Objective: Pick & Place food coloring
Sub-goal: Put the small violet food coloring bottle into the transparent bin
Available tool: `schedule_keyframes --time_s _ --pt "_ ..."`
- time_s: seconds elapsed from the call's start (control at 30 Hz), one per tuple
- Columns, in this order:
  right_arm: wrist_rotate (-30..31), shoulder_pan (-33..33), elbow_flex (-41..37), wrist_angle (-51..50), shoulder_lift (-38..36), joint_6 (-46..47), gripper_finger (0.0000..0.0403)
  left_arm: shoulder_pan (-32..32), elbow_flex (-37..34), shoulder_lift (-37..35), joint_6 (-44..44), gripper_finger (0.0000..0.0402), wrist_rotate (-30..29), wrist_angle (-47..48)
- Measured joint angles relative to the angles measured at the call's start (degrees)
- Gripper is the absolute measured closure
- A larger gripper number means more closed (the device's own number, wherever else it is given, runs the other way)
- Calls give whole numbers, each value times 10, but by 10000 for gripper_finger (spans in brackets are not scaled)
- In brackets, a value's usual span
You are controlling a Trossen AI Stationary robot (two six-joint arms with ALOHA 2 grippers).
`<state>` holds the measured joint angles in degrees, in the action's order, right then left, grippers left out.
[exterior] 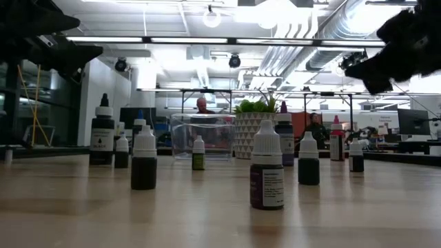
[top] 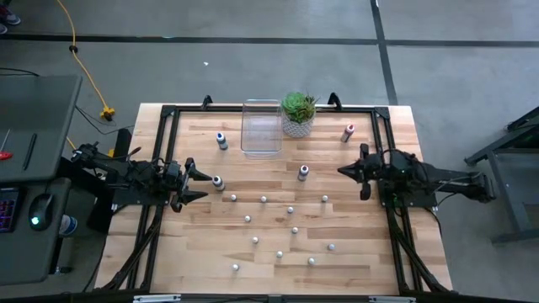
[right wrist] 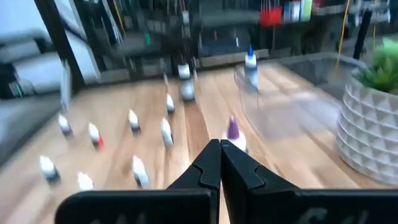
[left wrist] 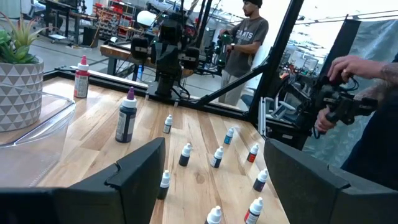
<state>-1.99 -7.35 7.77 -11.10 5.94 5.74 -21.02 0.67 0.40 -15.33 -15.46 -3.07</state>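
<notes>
- Food coloring bottles point(top: 279, 222) — small dropper bottles standing scattered over the near and middle part of the wooden table point(top: 210, 252), most white-capped, all apart from one another.
- Purple-capped bottle point(top: 303, 172) — upright mid-table, just ahead of the right gripper point(top: 344, 171), not touching it.
- Right gripper — at the right side of the table, fingers pressed together, holding nothing.
- Left gripper point(top: 202, 185) — at the left side, fingers spread wide and empty; a black-capped bottle point(top: 218, 182) stands just beside its tips.
- Clear bin point(top: 261, 126) — far middle, a blue-capped bottle point(top: 221, 140) beside it.
- Potted succulent point(top: 298, 114) — touching the bin's right side.
- Red-capped bottle point(top: 348, 132) — far right.
</notes>
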Motion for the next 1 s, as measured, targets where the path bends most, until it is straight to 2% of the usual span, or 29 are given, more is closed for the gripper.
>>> schedule_keyframes --time_s 0.27,0.47,0.57,0.8,1.0 --pt "-1 8 154 -56 169 18 402 0 0 0 0 130 0 0" --pt "-32 21 305 -159 320 33 402 0 0 0 0 130 0 0" --pt "-29 43 382 -218 382 27 402 0 0 0 0 130 0 0" --pt "17 125 534 -361 491 -60 402 0 0 0 0 130 0 0" --pt "44 196 629 -443 570 -30 402 0 0 0 0 130 0 0"
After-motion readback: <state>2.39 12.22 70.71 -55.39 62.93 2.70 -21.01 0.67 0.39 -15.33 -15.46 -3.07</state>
